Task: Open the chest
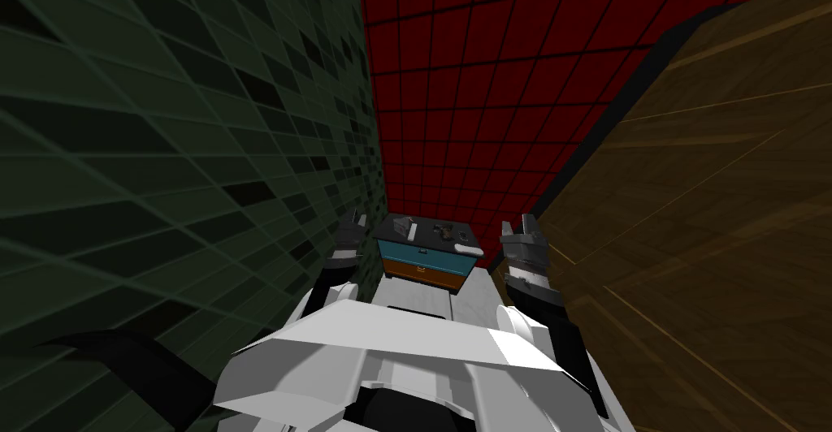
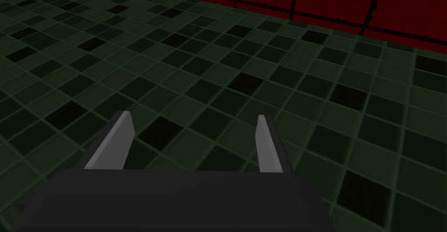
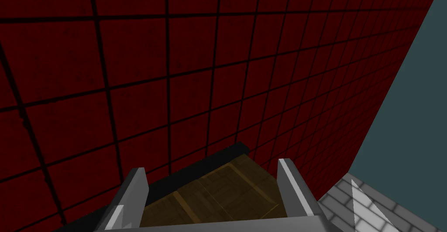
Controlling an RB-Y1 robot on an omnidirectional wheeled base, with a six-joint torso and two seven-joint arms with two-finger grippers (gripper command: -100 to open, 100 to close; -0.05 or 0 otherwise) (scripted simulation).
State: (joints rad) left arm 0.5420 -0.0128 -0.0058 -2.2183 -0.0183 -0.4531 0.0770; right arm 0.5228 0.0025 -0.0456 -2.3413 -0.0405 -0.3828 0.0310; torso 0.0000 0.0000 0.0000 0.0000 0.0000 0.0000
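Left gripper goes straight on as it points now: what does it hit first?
Most likely the dark green tiled wall: the open left gripper faces it at a slant, nothing in between. Distance unclear.

Left tool (image 2: 193,114) and right tool (image 3: 212,164) each carry two thin, light grey blades

The pale grey floor (image 1: 486,289) carries a teal-and-orange chest (image 1: 422,263). On its dark top lie a grey lump (image 1: 401,225) at nine o'clock and a white piece (image 1: 468,250) at four.
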